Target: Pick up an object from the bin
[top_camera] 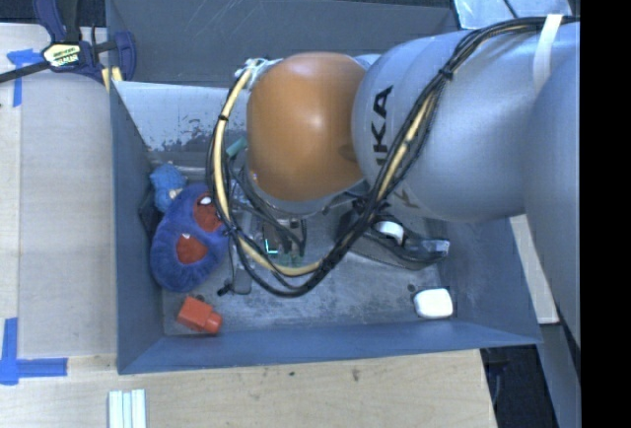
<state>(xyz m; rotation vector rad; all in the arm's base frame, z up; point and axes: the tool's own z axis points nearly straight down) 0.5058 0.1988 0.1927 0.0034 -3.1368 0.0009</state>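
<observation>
Though poised just right of the soft blue plush toy with red patches point(185, 244), cannot tell state of gripper point(260, 254); probably light, squashy: pinch bulging middle.

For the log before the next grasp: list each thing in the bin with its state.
Blue plush toy: lying by the left wall, its right edge behind the arm's cables.
Orange block: lying loose on the floor, front left, just in front of the toy.
Small white piece: lying loose, front right, clear of the arm.
Gripper: low in the bin just right of the toy, mostly hidden under the orange cover.
</observation>
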